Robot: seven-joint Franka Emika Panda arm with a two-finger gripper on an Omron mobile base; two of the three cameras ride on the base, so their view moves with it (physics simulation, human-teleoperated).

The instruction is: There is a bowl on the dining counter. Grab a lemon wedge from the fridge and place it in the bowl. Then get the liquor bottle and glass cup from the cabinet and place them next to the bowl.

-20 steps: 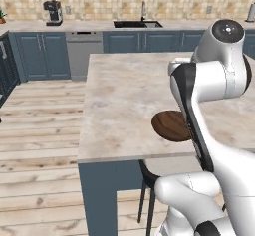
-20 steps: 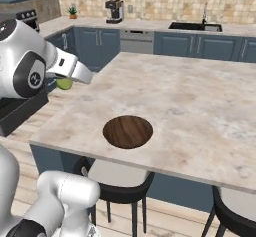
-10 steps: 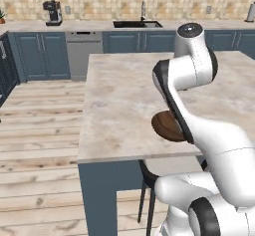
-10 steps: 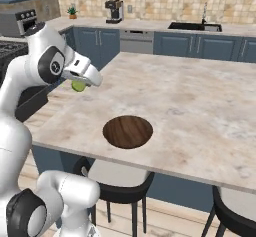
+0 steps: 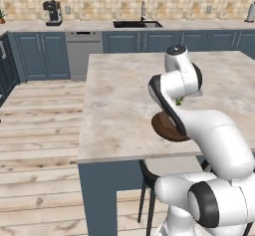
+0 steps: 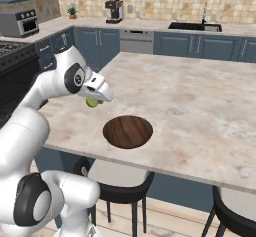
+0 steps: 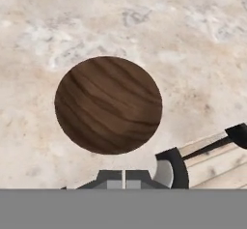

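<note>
The dark brown wooden bowl [image 6: 128, 131] sits empty near the front edge of the beige marbled dining counter [image 6: 200, 101]. My gripper [image 6: 96, 100] hovers just left of the bowl and above the counter, shut on the small yellow-green lemon wedge [image 6: 92, 102]. In the left base view the lemon wedge [image 5: 178, 101] peeks out beside the white arm, above the half-hidden bowl [image 5: 164, 125]. Looking down from the hand, the bowl [image 7: 108, 105] lies a little ahead of my closed gripper [image 7: 124, 177].
Black stools [image 6: 120, 181] stand under the counter's front edge. The back counter carries a sink [image 6: 195, 26] and a coffee machine [image 6: 115, 11]. A grey oven [image 6: 20, 22] and a stove [image 6: 10, 48] are at the left. Wood floor [image 5: 40, 130] runs beside the island.
The arm has swung right over the counter, carrying the lemon wedge from the counter's left edge to just beside the bowl. The bowl has not moved.
</note>
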